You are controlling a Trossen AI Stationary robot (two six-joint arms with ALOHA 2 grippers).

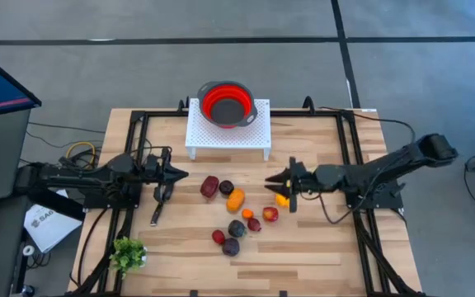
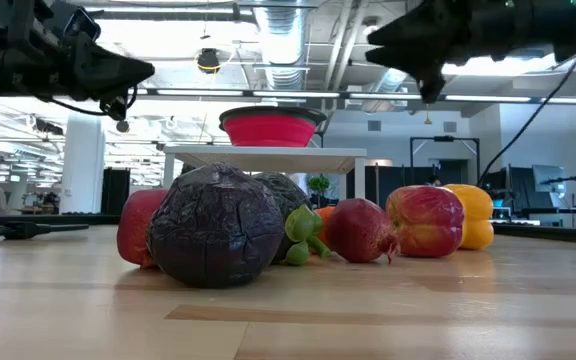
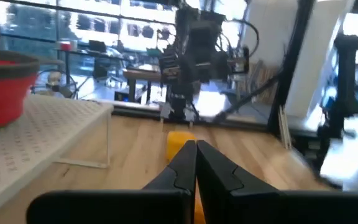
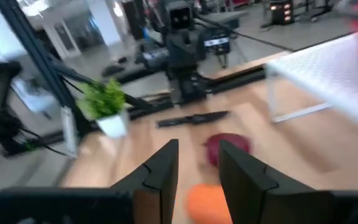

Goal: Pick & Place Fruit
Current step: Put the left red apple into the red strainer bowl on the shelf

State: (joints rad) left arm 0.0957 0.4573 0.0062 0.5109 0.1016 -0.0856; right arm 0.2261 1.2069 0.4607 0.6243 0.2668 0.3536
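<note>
Several small toy fruits lie in a loose group on the wooden table: a red one [image 1: 209, 186], a dark maroon one [image 1: 226, 187], an orange one [image 1: 236, 199], a yellow one [image 1: 282, 198], a red apple [image 1: 270, 214] and a maroon one [image 1: 231, 246]. My right gripper [image 1: 272, 178] hovers open above the table beside the yellow fruit; in its wrist view the right gripper [image 4: 197, 155] has nothing between its fingers, and the orange fruit [image 4: 207, 202] and a red fruit [image 4: 227, 148] lie ahead. My left gripper [image 1: 181, 174] is shut, left of the group, and holds nothing; its wrist view shows the left gripper [image 3: 196, 149].
A red bowl [image 1: 227, 103] with a grey rim sits on a white perforated stand [image 1: 258, 132] at the table's far side. A leafy green sprig [image 1: 128, 253] stands at the near left corner. A slim black object [image 1: 156, 208] lies left of the fruit. Black frame rails [image 1: 345, 140] run along the table's edges.
</note>
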